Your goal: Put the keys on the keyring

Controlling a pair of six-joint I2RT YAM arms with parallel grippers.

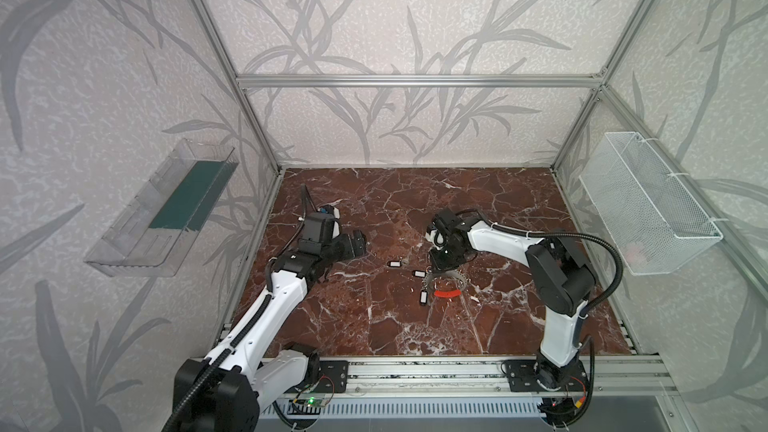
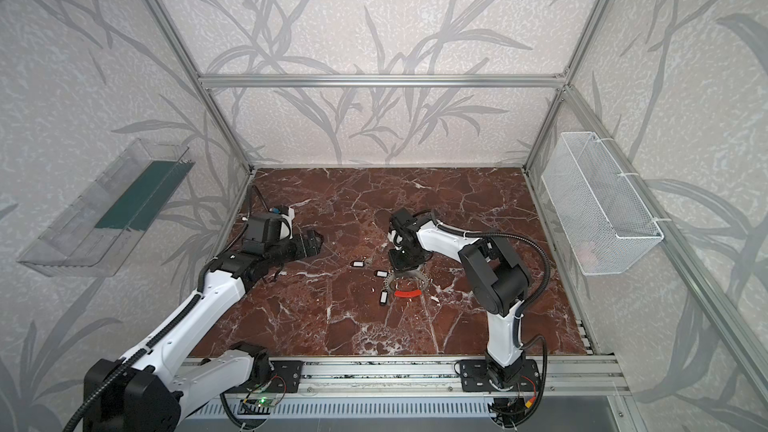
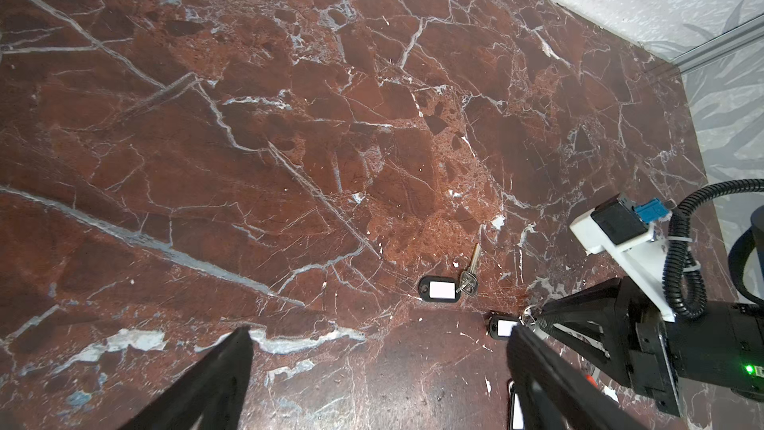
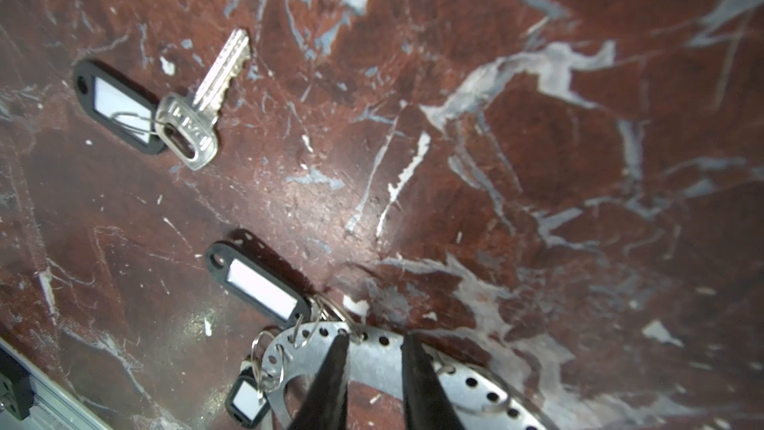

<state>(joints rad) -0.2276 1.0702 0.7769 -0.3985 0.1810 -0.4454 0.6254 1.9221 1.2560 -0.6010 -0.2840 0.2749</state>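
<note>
In both top views the right tool [image 1: 443, 272], wrist bent steeply down, meets the keyring [image 1: 448, 293]; the left tool [image 1: 358, 243] hangs released, well aside. Left wrist view: one loose key [image 3: 471, 273] lies ahead of it. Right wrist view: close-set fingertips [image 4: 335, 366] rest on the keyring's band, probably steadying it; whether they grip is unclear. Two tagged keys [image 4: 256, 288] hang just beside.

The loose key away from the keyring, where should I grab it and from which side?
Probably the black tag, not the loose key itself: the key lies flat on the table, while the tag looks thicker with straight long edges. Come from straight above, jaws across the tag's short width; both long sides are clear.
</note>
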